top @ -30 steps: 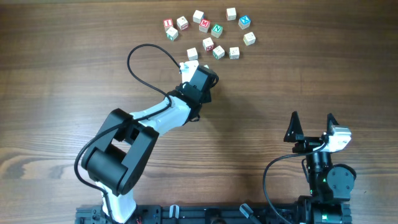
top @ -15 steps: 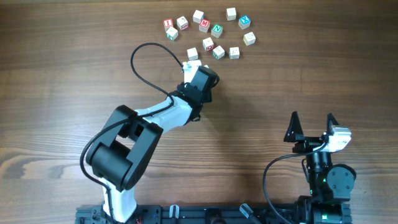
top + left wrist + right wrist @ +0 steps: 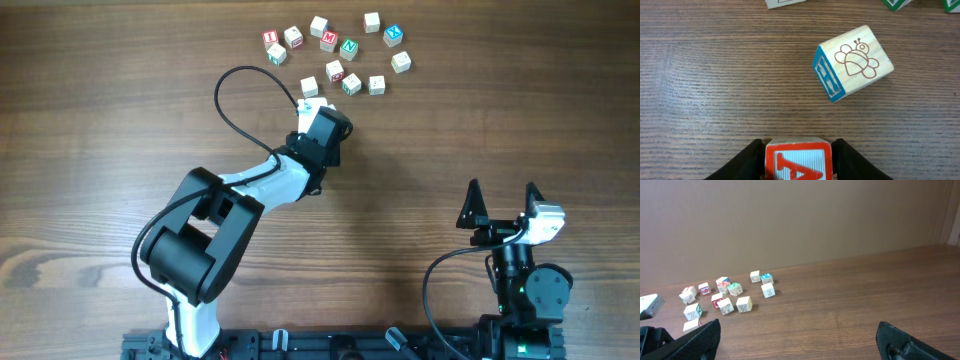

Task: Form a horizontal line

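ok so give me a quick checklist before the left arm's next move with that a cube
1. Left hand opening around the red "A" cube: ok.
2. Bee cube apart from the "A" cube, ahead and to the right: ok.
3. "A" cube lifted off the table: cannot tell.
4. Three-cube row formed: not ok; the cubes around the red "M" cube lie scattered.
5. Right hand open, away from the cubes: ok.
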`<action>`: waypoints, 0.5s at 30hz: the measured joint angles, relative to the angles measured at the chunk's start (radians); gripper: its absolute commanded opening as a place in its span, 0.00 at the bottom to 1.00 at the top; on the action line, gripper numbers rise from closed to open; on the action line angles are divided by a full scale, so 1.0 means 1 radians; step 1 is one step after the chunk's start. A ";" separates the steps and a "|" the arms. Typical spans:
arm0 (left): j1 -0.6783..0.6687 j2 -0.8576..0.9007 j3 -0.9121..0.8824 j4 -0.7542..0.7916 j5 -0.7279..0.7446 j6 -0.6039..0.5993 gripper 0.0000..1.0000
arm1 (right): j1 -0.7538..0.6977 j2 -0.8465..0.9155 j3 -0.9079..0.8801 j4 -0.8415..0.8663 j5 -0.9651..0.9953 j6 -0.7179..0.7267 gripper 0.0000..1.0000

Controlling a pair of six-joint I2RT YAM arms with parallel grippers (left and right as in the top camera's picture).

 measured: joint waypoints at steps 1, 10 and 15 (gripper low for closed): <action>0.000 0.000 0.000 0.002 0.000 0.004 0.76 | 0.000 0.000 0.000 0.000 0.000 0.000 1.00; 0.001 -0.029 0.073 -0.114 0.001 0.031 1.00 | 0.000 0.000 0.000 0.000 0.000 0.000 1.00; 0.006 -0.076 0.243 -0.220 0.000 0.047 1.00 | 0.000 0.000 0.000 0.000 0.000 0.000 1.00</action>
